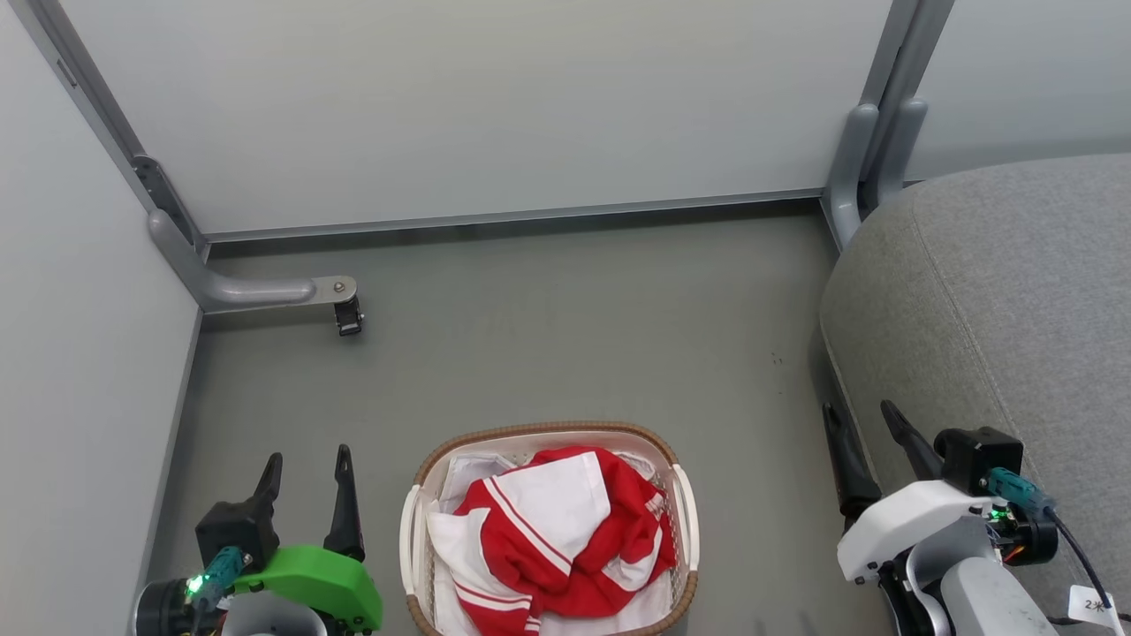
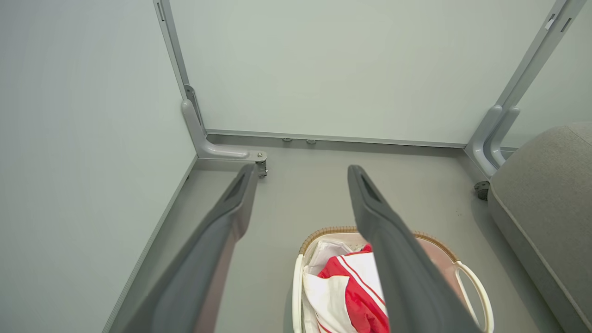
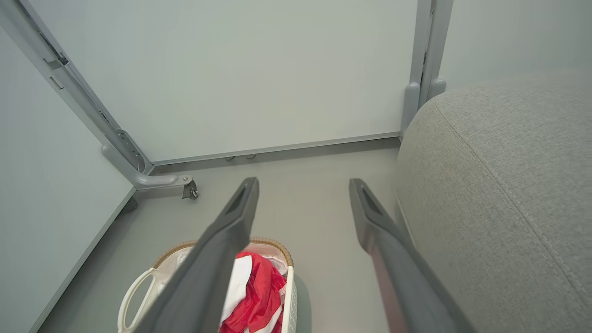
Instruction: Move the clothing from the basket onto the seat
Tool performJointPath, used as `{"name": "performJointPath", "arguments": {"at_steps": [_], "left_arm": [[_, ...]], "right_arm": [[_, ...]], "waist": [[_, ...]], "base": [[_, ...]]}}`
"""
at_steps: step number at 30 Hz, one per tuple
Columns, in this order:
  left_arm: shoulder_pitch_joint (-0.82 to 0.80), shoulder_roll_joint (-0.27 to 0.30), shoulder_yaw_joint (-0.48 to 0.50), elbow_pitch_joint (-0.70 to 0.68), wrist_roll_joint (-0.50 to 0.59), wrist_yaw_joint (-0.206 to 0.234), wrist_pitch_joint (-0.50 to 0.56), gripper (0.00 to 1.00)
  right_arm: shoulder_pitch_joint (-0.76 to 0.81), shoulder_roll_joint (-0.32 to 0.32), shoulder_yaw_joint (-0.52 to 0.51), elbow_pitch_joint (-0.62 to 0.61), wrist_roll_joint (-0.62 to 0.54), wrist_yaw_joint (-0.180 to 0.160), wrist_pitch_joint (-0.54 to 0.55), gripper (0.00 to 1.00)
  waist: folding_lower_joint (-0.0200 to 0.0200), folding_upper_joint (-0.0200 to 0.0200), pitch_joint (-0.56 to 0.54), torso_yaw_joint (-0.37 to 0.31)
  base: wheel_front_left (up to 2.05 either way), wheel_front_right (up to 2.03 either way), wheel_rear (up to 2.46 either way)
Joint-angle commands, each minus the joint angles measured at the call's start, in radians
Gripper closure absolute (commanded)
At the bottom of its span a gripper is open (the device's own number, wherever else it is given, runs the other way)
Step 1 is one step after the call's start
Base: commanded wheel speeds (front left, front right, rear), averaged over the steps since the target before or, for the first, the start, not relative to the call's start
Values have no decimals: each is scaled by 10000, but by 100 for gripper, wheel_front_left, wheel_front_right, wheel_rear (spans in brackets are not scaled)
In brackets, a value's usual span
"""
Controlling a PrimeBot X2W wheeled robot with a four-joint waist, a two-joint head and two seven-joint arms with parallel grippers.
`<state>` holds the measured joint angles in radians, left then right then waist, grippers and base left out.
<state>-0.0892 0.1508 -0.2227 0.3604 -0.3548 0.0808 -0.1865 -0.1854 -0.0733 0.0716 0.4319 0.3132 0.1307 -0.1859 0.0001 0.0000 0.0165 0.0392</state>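
The red clothing (image 1: 565, 539) with white panels lies bunched inside the basket (image 1: 548, 434) at the bottom centre of the head view, over a white liner. My left gripper (image 1: 305, 468) hangs open to the basket's left, nothing between its fingers. My right gripper (image 1: 866, 424) is open to the basket's right, against the rounded edge of the grey seat (image 1: 998, 300). In the left wrist view the clothing (image 2: 356, 291) and basket (image 2: 471, 282) sit low behind my left gripper (image 2: 300, 173). The right wrist view shows the clothing (image 3: 259, 291), basket (image 3: 134, 291), seat (image 3: 499, 194) and my right gripper (image 3: 303, 185).
Pale partition walls (image 1: 459, 106) close the back and left. A grey metal foot with a caster (image 1: 345, 314) juts out at the back left; another partition post (image 1: 861, 168) stands by the seat. Grey floor (image 1: 565, 336) lies between basket and wall.
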Motion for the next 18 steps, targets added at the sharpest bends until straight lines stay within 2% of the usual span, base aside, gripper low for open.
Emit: {"name": "performJointPath", "arguments": {"at_steps": [1,8,18], "left_arm": [[115,26,79,-96,271,82,-102,0],[338,-122,317,-291,800,50,-247,0],[631,-389,747,-449,1643,-254,-452,0]], "right_arm": [[-109,6,-81,-50,-272,0,-105,0],[29,102,-345,-117,-962,-1,-254,0],[236,197,-869,12,-1826,-1,-464,0]], "waist": [[-1,0,3,3],[-1,0,17,37],[-1,0,16,96]], "base": [[0,0,0],[0,0,0],[0,0,0]]}}
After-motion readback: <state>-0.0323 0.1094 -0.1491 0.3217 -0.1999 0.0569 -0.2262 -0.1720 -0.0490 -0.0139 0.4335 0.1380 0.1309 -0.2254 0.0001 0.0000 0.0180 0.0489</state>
